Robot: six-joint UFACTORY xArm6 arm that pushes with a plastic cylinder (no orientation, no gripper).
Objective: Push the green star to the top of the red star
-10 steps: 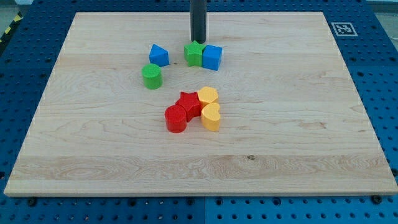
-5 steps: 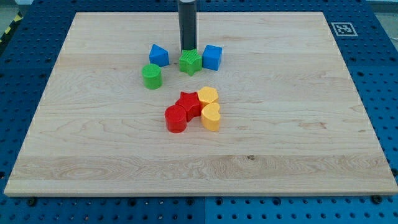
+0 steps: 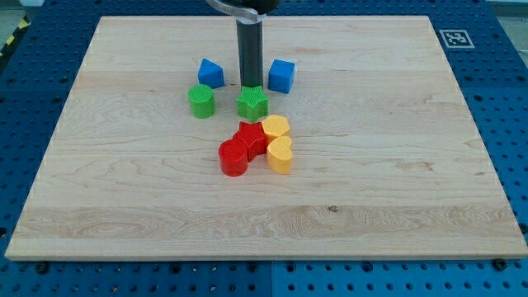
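Note:
The green star [image 3: 252,103] sits on the wooden board, just above the red star [image 3: 251,135] with a small gap between them. My tip [image 3: 250,87] touches the green star's upper edge; the dark rod rises straight from there to the view's top. The red star is packed against a red cylinder [image 3: 233,157] at its lower left and two yellow blocks [image 3: 275,128] [image 3: 280,154] at its right.
A green cylinder [image 3: 200,101] stands left of the green star. A blue block [image 3: 210,73] is up and left of it, a blue cube [image 3: 281,76] up and right. A marker tag [image 3: 453,37] sits at the board's top right corner.
My tip moved down the view and slightly left, pushing the green star away from the blue cube toward the red star.

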